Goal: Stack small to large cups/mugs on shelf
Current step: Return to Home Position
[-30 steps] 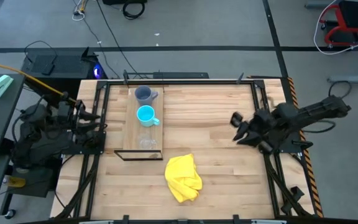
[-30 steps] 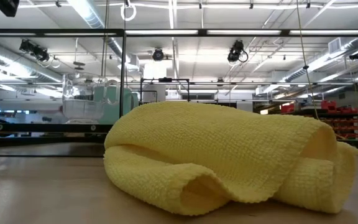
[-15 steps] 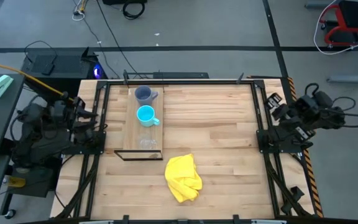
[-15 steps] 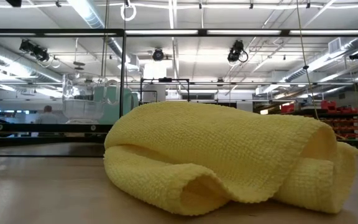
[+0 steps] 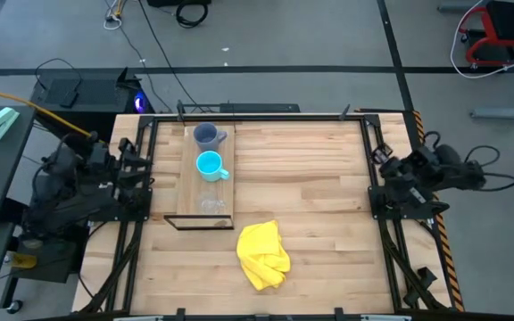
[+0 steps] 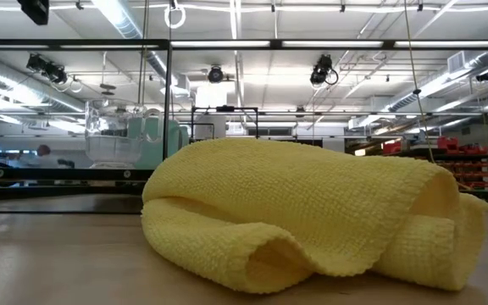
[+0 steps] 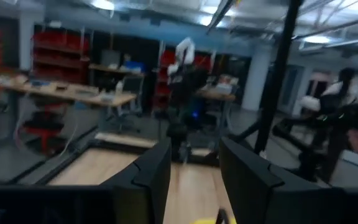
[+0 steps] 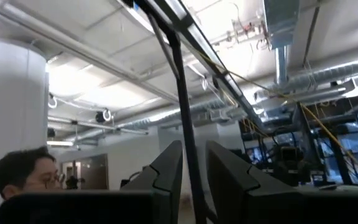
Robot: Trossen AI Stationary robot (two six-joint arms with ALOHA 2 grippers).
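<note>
Three vessels stand in a row on the light-wood shelf (image 5: pixel 188 192) at the table's far left. The grey-blue mug (image 5: pixel 207 136) is farthest, the cyan mug (image 5: pixel 210 165) is in the middle, and the clear cup (image 5: pixel 211 204) is nearest. Each rests on its base, apart from the others. The low view shows the clear cup (image 6: pixel 113 135) and the cyan mug (image 6: pixel 169 135) behind the cloth. My left gripper (image 7: pixel 194 146) is open and empty at the table's left edge (image 5: pixel 130 153). My right gripper (image 8: pixel 194 149) stands at the right edge (image 5: pixel 384 160), its fingers a narrow gap apart, empty.
A crumpled yellow cloth (image 5: pixel 264 254) lies on the planked tabletop near the front edge, and it fills most of the low view (image 6: pixel 312 212). A black frame (image 5: pixel 266 114) runs around the table. A person shows in the room in the right wrist view (image 8: pixel 23 174).
My right arm has drawn back from over the right part of the table toward the table's right edge and folded there. The cups and the cloth have stayed where they were.
</note>
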